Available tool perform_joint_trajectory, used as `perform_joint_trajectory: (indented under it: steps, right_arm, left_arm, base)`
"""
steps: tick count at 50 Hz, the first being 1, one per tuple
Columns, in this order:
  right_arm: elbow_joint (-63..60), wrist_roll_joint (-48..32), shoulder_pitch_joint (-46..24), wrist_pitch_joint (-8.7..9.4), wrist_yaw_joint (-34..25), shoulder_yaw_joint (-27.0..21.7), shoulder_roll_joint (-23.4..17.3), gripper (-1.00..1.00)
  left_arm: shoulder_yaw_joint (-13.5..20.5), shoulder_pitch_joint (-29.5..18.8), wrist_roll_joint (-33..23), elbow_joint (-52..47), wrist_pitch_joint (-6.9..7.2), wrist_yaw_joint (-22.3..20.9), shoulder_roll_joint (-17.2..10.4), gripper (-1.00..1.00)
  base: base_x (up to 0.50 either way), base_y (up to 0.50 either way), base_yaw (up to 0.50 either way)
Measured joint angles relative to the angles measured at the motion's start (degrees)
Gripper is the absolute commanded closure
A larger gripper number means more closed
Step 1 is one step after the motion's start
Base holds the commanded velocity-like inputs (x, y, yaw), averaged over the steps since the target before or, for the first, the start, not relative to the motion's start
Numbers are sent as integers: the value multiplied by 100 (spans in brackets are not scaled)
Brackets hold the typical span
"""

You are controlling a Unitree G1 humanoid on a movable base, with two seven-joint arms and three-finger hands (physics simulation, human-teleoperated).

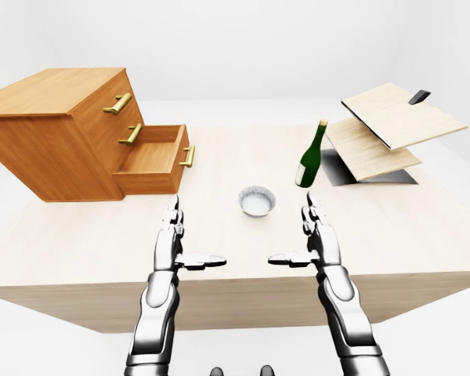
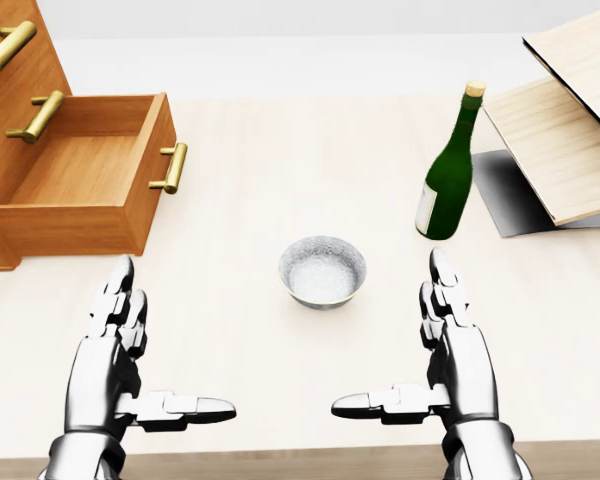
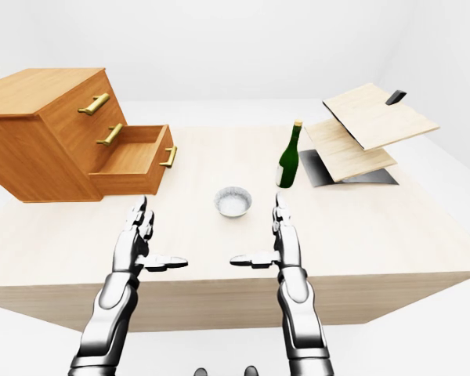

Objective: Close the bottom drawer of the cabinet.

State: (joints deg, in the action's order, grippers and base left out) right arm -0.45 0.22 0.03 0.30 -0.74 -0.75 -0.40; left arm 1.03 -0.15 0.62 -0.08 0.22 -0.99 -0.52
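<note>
A wooden cabinet point(image 1: 59, 133) with brass handles stands at the table's upper left. Its bottom drawer point(image 2: 85, 185) is pulled out and looks empty, its brass handle point(image 2: 170, 168) facing right. My left hand point(image 2: 120, 340) hovers open over the table below the drawer, fingers straight and thumb pointing right. My right hand point(image 2: 445, 345) mirrors it at the lower right, also open and holding nothing. Neither hand touches the drawer.
A small silvery bowl point(image 2: 322, 270) sits between the hands. A green bottle point(image 2: 448, 170) stands upright to the right of centre. Tilted wooden boards point(image 1: 392, 125) on a dark stand occupy the table's upper right. The table's near edge point(image 1: 235, 301) runs under my forearms.
</note>
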Motion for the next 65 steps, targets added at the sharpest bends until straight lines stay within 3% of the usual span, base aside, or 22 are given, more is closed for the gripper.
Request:
perform_joint_trajectory:
  steps: [11, 19, 27, 33, 39, 49, 65]
  right_arm:
    - [-224, -2, 24, 138, -38, -90, -41, -100]
    - [-842, 89, 17, 470, 82, -336, -105, -100]
    - [-1884, 730, -157, 470, 552, -1180, -292, -100]
    - [-2311, 1390, -224, 470, 1238, -1982, -517, -100]
    - [-2577, 1747, -229, 470, 1794, -2466, -712, -100]
    - [-2775, 2083, -214, 470, 2082, -2791, -862, -100]
    - [-2848, 2202, -183, 470, 2012, -2861, -891, -100]
  left_arm:
    - [90, -9, 55, -20, 39, -120, -48, -100]
    - [98, -1, 68, -42, 66, -168, -53, -100]
    - [85, 15, 72, -64, 85, -195, -47, -100]
    - [74, 25, 65, -67, 79, -199, -43, -100]
    - [63, 31, 52, -51, 55, -199, -38, -100]
    - [51, 39, 41, -18, 19, -200, -34, -100]
    - [43, 53, 28, 8, -6, -196, -31, -100]
  base:
    - [0, 0, 0]
    - [0, 0, 0]
    - [0, 0, 0]
    - [0, 0, 0]
    - [0, 0, 0]
    - [0, 0, 0]
    - [23, 0, 0]
